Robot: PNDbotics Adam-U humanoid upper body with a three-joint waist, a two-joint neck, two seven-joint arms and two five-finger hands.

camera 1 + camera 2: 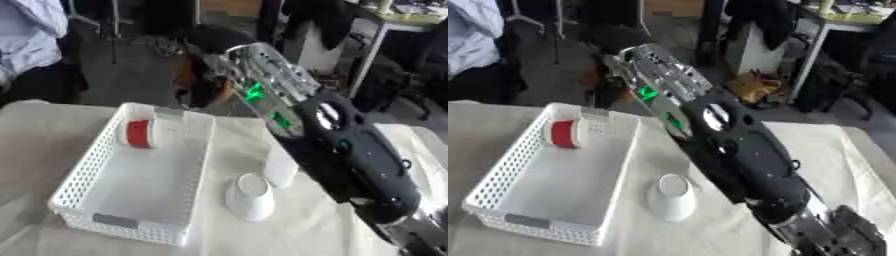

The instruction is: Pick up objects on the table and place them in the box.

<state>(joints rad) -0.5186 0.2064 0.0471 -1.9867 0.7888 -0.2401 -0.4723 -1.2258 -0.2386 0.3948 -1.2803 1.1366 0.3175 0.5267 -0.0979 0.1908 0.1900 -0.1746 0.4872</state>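
The right arm (350, 150) is reaching in from the lower right, stretching up past the far table edge. Its hand (206, 82) is showing only as a dark blur there, so I cannot tell how the fingers are set. A white basket (87, 185) is sitting on the cloth-covered table (35, 145), holding a red-and-white roll (140, 133) at its far end. A white cup (249, 196) (lying just right of the basket) is resting on the cloth beside the arm.
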